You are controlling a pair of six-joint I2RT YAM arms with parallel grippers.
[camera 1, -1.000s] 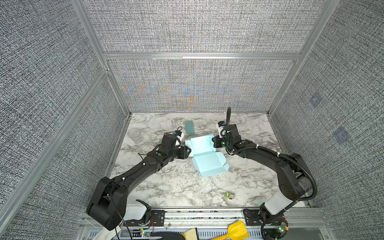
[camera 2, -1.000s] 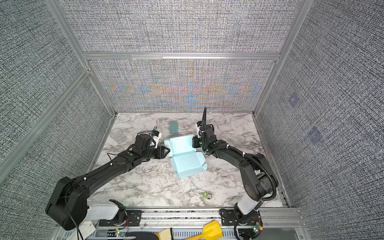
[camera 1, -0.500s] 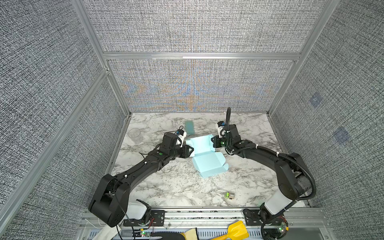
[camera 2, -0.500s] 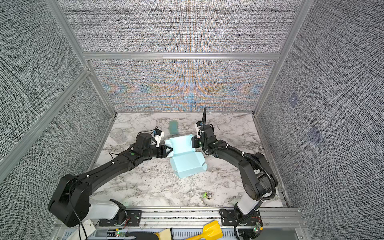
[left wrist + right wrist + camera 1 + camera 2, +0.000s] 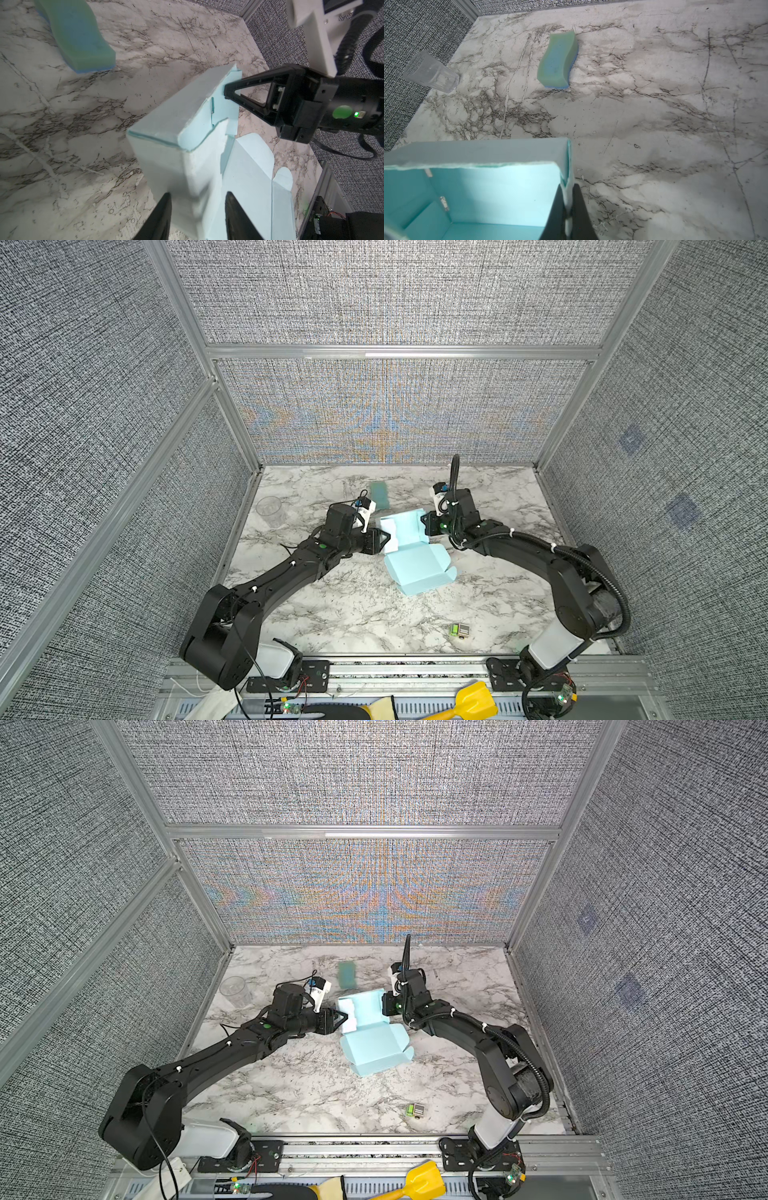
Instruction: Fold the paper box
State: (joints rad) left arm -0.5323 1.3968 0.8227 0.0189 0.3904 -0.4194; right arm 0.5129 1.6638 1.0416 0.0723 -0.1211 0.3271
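Pale sky-blue thin cardboard, the creased paper box [image 5: 415, 560] sits near the middle of the white marble-patterned tabletop [image 5: 353, 614], between the two arms. Its tray half stands up at the back, and its lid panel with rounded tabs lies open toward the front. The right gripper [image 5: 568, 187] is clamped flat on the top edge of one side wall at a corner, probably to hold that doubled wall upright and stop the tray sliding. The left gripper [image 5: 197, 194] straddles the opposite end wall with its jaws apart. Whether they already pinch the cardboard cannot be told, but the pose suits pressing that wall's flap home against the right arm's hold. A wavy green sponge with a blue underside [image 5: 557, 62] lies behind the box, well apart, and a clear ribbed tumbler [image 5: 429, 72] stands near the back corner on the left side. A small green-and-silver object [image 5: 459, 630] rests near the front edge. None of them blocks either arm; the lid looks like the only thing likely to catch.
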